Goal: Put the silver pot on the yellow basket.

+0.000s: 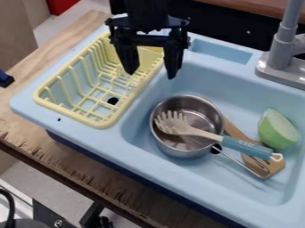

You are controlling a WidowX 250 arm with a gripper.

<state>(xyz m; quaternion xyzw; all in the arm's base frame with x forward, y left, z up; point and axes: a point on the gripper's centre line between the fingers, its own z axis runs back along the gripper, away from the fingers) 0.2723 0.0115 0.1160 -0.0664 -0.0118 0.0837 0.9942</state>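
Note:
My black gripper (pixel 150 75) hangs from the top edge over the right rear part of the yellow basket (pixel 102 123), its two fingers apart with nothing between them. In the left part of the blue sink sits the silver pot (pixel 179 151), ahead of the gripper and to its right. The pot's thin metal handle points to the lower right. A beige pasta fork (pixel 204 133) with a blue-grey handle lies across the pot, its toothed head inside. The basket holds nothing that I can see.
A wooden utensil (pixel 269 165) lies in the sink, partly under the pot's handle and the fork. A green and white toy piece (pixel 278 130) rests by the sink's right wall. The grey faucet (pixel 280 55) stands at the upper right. Wooden counter (pixel 65 156) borders the sink unit.

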